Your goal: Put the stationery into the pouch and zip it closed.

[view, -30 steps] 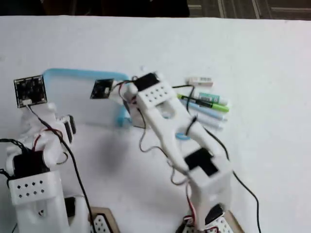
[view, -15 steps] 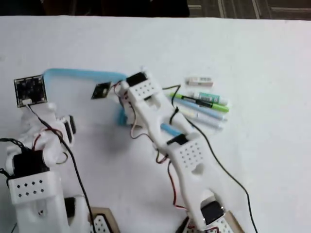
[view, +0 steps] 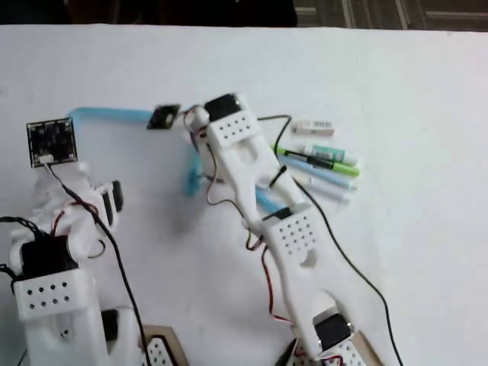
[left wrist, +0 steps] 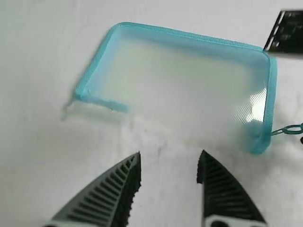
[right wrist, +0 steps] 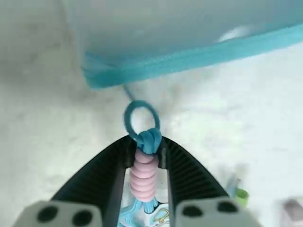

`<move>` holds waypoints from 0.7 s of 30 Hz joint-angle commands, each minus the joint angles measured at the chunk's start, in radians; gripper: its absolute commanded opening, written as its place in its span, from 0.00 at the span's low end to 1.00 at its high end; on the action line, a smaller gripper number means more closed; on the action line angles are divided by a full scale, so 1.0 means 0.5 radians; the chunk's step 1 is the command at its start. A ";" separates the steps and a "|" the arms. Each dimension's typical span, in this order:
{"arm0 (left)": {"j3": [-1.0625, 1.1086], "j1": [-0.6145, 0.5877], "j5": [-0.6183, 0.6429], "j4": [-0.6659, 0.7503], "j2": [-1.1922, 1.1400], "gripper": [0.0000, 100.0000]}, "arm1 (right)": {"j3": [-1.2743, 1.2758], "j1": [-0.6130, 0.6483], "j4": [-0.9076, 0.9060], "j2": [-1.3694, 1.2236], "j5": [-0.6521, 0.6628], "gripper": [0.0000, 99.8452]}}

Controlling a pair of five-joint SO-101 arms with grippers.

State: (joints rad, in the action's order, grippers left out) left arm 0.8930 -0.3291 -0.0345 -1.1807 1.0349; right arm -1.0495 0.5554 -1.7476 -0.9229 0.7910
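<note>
Pouch (view: pixel 133 156): flat, translucent plastic with turquoise zipper tape round its edge. It lies on the white table (view: pixel 396 76) in the left half of the high view, ahead of the left arm. Zip open or closed: cannot tell.

Zipper pull: a turquoise cord loop (right wrist: pixel 141 118) leaves one corner of the pouch. It ends in a knot above a stack of pink beads (right wrist: pixel 143 172).

Right gripper (right wrist: pixel 144 142): clamped on this pull, black jaws pressed against the beads just below the knot. In the high view the right arm stretches across the table to the pouch's right edge.

Left gripper (left wrist: pixel 169 156): ribbed black jaws apart, nothing between them. It hangs over bare table just beside the nearest long side of the pouch, not touching it.

Stationery: loose on the table, on the far side of the right arm from the pouch and all outside it. A green highlighter (view: pixel 320 158) and a pale blue pen (view: pixel 329 178) lie close together, roughly parallel. A small white block (view: pixel 313 127) sits just beyond them.
</note>
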 commanded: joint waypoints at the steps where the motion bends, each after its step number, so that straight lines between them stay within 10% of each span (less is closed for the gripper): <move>1: -0.129 -0.014 -0.006 -0.003 -0.011 0.23 | -0.089 0.032 -0.051 0.333 -0.095 0.02; 21: -0.690 -0.005 0.218 -0.381 0.002 0.28 | -0.043 0.404 -0.044 1.419 -0.350 0.02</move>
State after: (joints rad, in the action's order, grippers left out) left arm 0.6137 -0.3291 -0.0023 -1.3510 1.0349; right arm -1.0526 0.7411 -1.7507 -0.3000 0.6268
